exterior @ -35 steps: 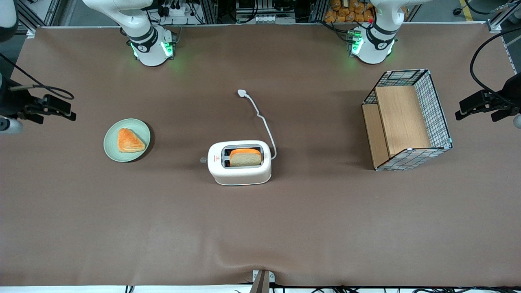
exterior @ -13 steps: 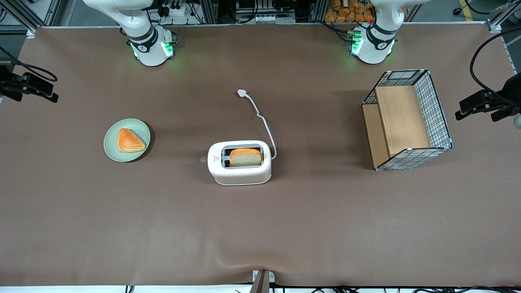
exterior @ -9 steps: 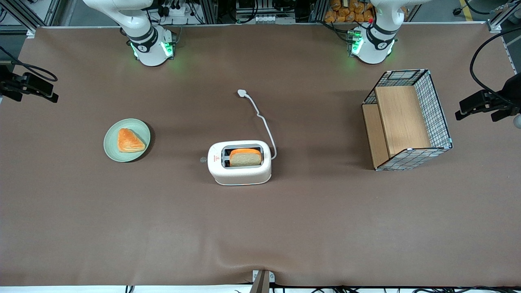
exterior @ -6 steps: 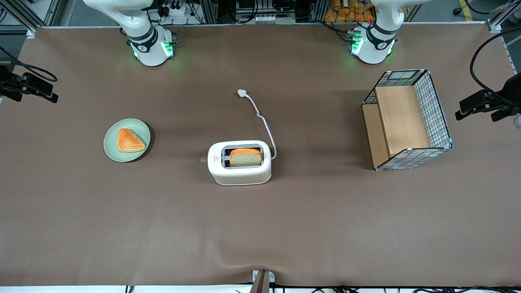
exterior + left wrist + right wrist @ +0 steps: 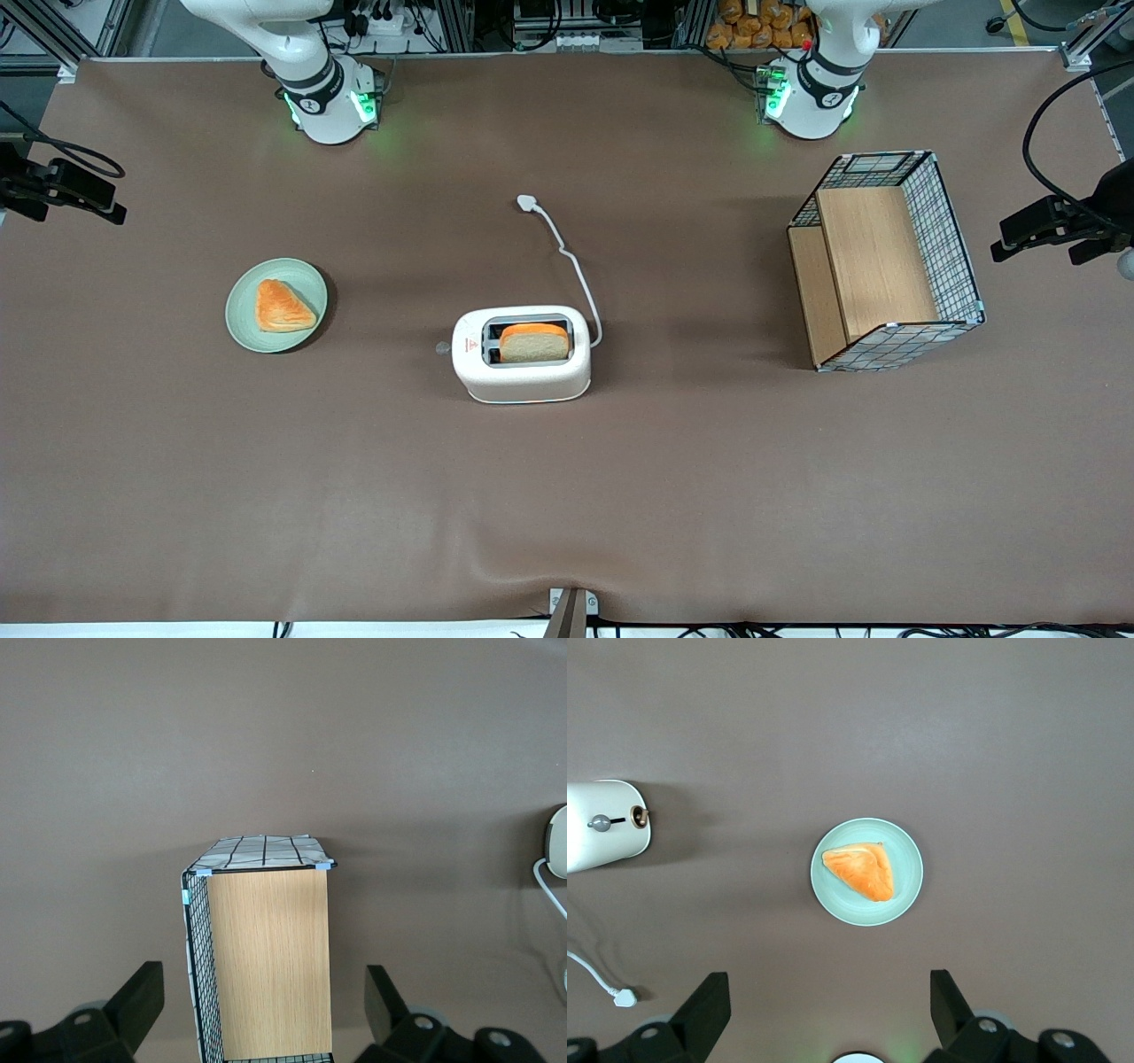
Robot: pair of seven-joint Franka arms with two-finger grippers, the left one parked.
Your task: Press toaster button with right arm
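A brown table cover (image 5: 567, 496) holds the cream-white rounded toaster (image 5: 521, 354) mid-frame, grey round button (image 5: 442, 349) protruding; the black gripper (image 5: 62, 190), fingers spread apart, hangs at the frame's upper left edge.

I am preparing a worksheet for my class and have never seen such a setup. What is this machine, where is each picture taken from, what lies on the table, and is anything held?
Two white robot arms stand at the edge of a brown table. The large picture looks down from the front. The two smaller ones come from cameras on the arms' wrists.

The working right arm carries a two-fingered tool, which is open and empty.

On the table:
- a green plate with a pastry
- a toaster holding a bread slice
- the toaster's loose cord
- a wire basket toward the parked arm's end

The small grey toaster button sticks out of the toaster's narrow end.

Nothing is held.
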